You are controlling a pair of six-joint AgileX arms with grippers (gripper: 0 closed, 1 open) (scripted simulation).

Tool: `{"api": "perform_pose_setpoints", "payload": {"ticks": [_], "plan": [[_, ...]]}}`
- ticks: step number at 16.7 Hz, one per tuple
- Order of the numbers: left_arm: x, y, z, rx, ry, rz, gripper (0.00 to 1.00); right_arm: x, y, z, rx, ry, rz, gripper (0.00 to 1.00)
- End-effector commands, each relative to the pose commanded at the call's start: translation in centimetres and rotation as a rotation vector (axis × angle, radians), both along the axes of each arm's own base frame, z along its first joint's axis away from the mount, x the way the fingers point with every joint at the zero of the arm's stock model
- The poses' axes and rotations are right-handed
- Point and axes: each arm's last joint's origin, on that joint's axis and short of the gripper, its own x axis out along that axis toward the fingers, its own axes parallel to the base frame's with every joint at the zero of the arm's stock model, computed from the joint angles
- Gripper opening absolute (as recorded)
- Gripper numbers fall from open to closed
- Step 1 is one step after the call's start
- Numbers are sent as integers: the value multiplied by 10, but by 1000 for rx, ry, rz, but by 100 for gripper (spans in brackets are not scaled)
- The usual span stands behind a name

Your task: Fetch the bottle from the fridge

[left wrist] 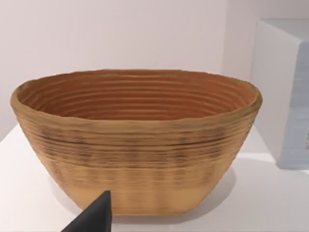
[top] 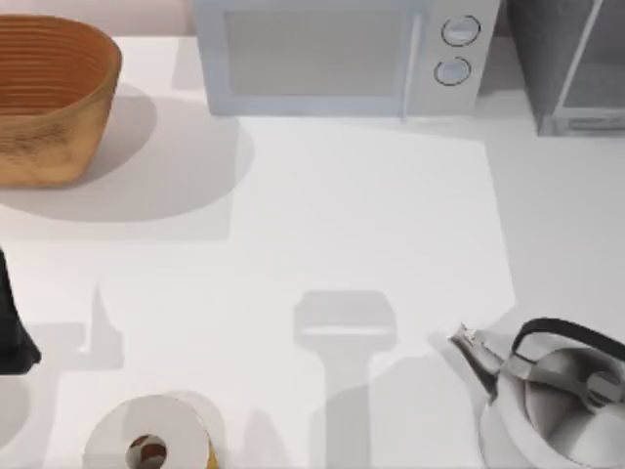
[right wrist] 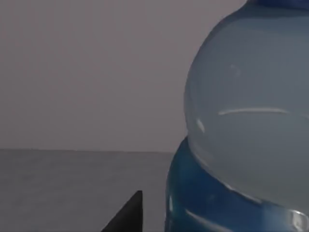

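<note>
Fridge (top: 547, 59), 1 o'clock of the table in the top view, dark grey with a silver-framed panel. The grey walls and floor around the bottle in the right wrist view are judged to be its inside. Risk: a withdrawal that is not straight could knock the arm or the bottle against the frame.

Microwave (top: 332, 54), 12 o'clock, beside the fridge. Risk: a wide swing on the way out could brush it.

Basket (top: 49, 98), 10 o'clock, with the left gripper (left wrist: 94, 217) parked before it at 9 o'clock. Whether that gripper is apart or together cannot be told.

Kettle (top: 557, 401), 5 o'clock, handle upward. Risk: it stands under the likely return path, so a low carry could strike it.

Bottle (right wrist: 246, 121), very close beside the right gripper (right wrist: 126, 216). Contact cannot be seen, nor whether this gripper is apart or clamped. Risk: the body is rounded and smooth, so an off-centre squeeze could tip it or let it slip.

Bottle, appearance: clear, pale bluish, bulging body with faint highlights, a deeper blue band at one end, and a sliver of bright blue cap (right wrist: 280, 2) at the other
</note>
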Motion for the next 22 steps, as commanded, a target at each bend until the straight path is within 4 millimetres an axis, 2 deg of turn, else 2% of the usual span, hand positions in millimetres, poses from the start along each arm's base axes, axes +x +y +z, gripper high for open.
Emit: {"api": "perform_pose_setpoints", "payload": {"ticks": [8,18,22], "plan": [[0,0,0,0,0,0,100,0,0,0,0,0,0,2],[0,0,0,0,0,0,100,0,-1,2,1,-1,-3,0],[0,0,0,0,0,0,100,0,0,28,3,7,3,0]]}}
